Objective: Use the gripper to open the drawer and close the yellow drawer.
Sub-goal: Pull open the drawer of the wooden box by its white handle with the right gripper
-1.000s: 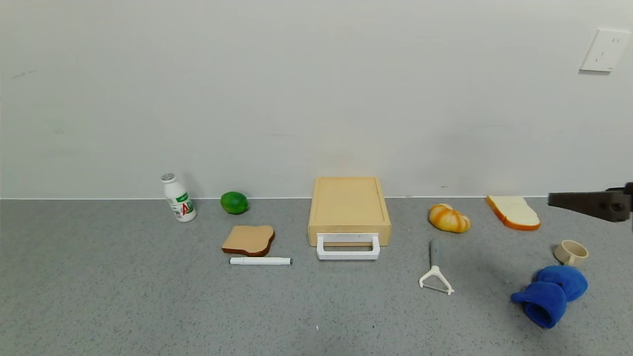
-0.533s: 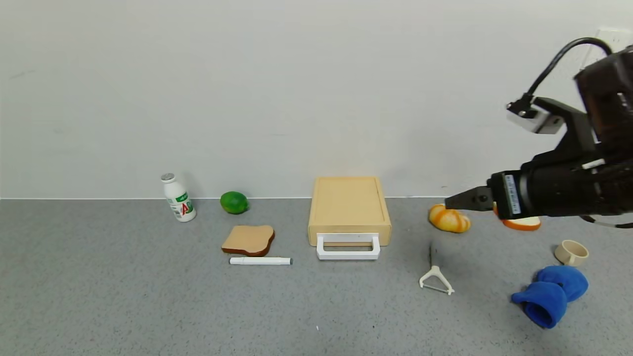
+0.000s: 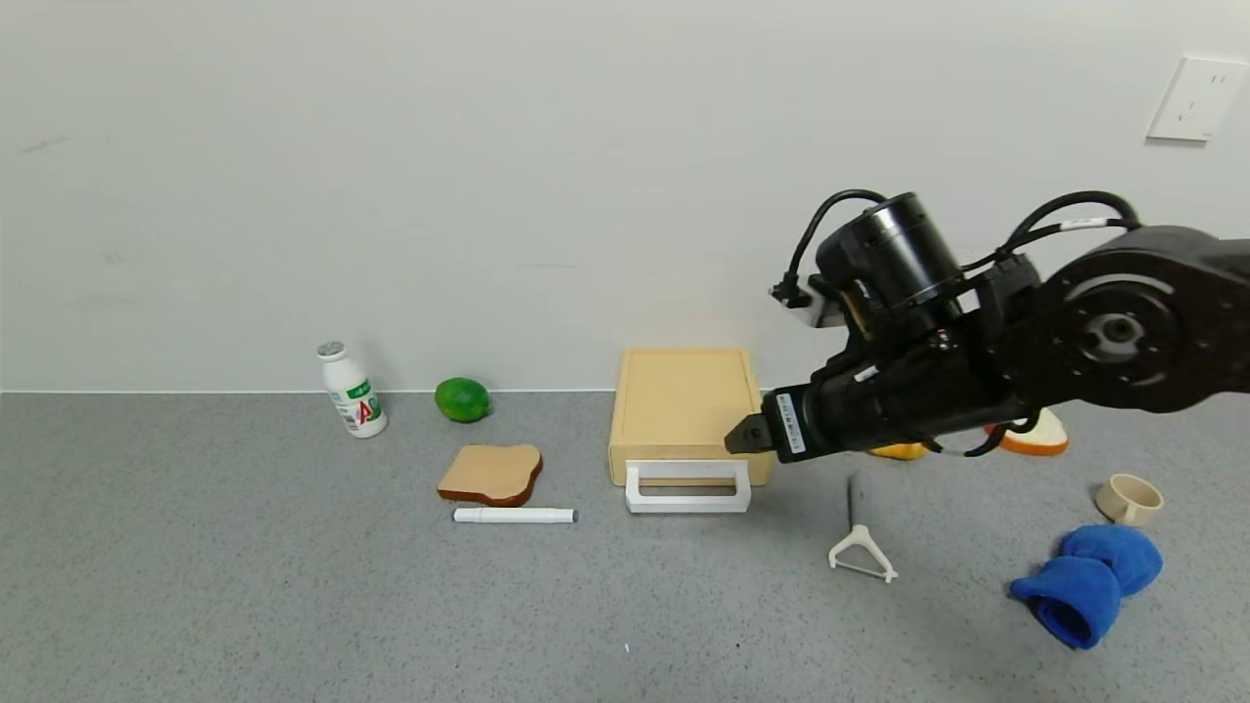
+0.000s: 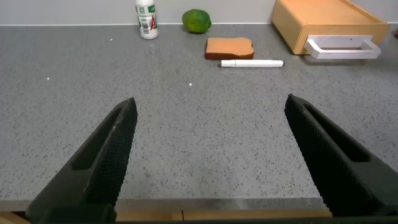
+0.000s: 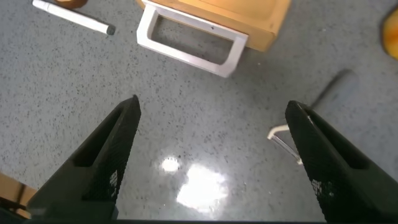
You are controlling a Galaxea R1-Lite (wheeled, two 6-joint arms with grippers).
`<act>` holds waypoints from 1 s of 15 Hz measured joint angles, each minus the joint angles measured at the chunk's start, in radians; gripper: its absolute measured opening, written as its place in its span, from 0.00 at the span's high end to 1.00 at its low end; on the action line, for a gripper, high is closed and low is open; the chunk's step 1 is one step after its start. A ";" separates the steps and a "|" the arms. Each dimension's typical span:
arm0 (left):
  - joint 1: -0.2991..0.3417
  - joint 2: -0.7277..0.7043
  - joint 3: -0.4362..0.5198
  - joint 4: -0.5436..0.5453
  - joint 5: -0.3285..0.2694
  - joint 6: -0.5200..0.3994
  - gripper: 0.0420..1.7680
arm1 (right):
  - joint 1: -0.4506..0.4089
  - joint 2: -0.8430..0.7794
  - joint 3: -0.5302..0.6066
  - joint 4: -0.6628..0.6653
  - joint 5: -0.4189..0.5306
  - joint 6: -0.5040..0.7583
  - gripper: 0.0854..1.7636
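a plain white wall stands behind a long grey speckled surface [image 3: 244, 605]. the yellow drawer [image 3: 688, 405] sits in the middle of it, with its back near the wall. it looks shut, and its white loop handle [image 3: 687, 486] points toward the robot.

the big black right arm reaches in from the right side, and the right tool [image 3: 744, 434] hangs above the drawer's front right corner, near the handle's right end. in the right wrist view its two fingers [image 5: 106, 155] are spread wide apart and hold nothing. the handle is ahead of them, not yet between them. the left tool [image 4: 211, 155] is parked high over the surface, well apart from the drawer, with its fingers wide open and nothing in them.

to the left of the drawer lie a brown toast slice [image 3: 491, 473] and a white marker [image 3: 515, 515]. a lime [image 3: 463, 399] and a small white bottle [image 3: 353, 390] stand farther back. on the right are a blue cloth [image 3: 1087, 581], a white peeler [image 3: 858, 549] and a small beige cup [image 3: 1129, 499].

the job has barely begun, i think. the tool sits off to the handle's right end, so it could come down on the corner and shove the whole box. a crooked pull could drag the light box along and not slide the drawer open.
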 joint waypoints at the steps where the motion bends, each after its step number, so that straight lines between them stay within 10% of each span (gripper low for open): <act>1: 0.000 0.000 0.000 0.000 0.000 0.000 0.03 | 0.005 0.042 -0.040 0.021 0.000 0.003 0.03; 8: 0.000 0.000 0.000 0.000 0.000 0.000 0.03 | 0.012 0.230 -0.215 0.118 0.002 0.075 0.05; 15: 0.000 0.000 0.000 0.000 0.000 0.000 0.03 | 0.016 0.282 -0.240 0.117 0.006 0.090 0.63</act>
